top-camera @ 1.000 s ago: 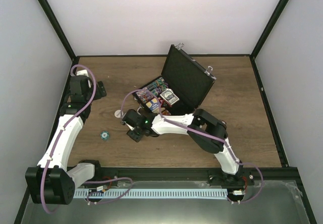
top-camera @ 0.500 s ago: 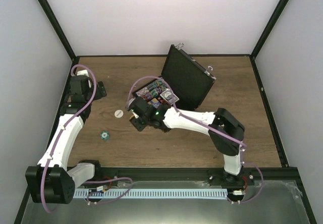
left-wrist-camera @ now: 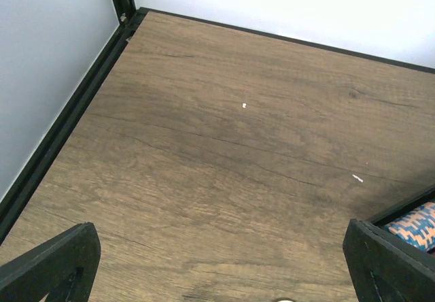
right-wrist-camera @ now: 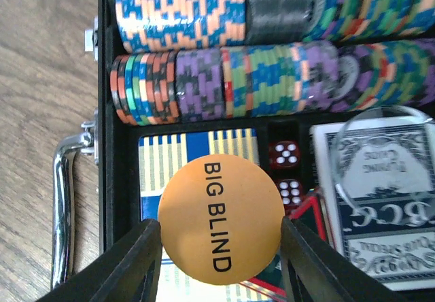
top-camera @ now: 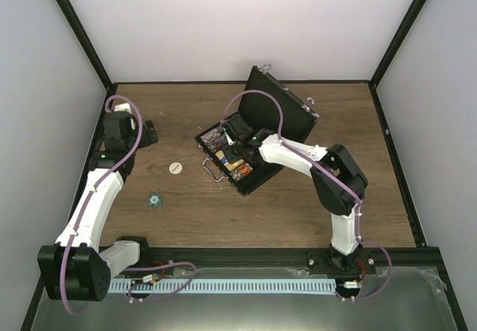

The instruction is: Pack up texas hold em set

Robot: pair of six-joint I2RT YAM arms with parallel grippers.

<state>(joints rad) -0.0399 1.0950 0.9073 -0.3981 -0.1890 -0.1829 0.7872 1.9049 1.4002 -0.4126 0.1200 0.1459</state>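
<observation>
The black case point(top-camera: 277, 115) of the texas hold em set lies open at mid-table, lid raised. Its tray point(right-wrist-camera: 109, 77) holds rows of multicoloured poker chips point(right-wrist-camera: 272, 77), red dice point(right-wrist-camera: 285, 156) and a blue-backed card deck point(right-wrist-camera: 380, 207). My right gripper point(top-camera: 235, 142) hovers over the tray, shut on the round orange "BIG BLIND" button point(right-wrist-camera: 221, 219), gripped by its edges between both fingers. A white button point(top-camera: 174, 168) and a small blue-green button point(top-camera: 154, 200) lie on the wood left of the case. My left gripper point(top-camera: 140, 131) stands open over bare table point(left-wrist-camera: 217, 237), holding nothing.
The case's silver handle point(right-wrist-camera: 68, 200) sticks out at the tray's near-left side. A corner of the case with chips point(left-wrist-camera: 411, 224) shows at the right of the left wrist view. Black frame rails point(left-wrist-camera: 61, 132) and white walls bound the table.
My right arm has swung from the wood left of the case up and right, and now hangs over the tray with the orange button. The left arm has not moved.
</observation>
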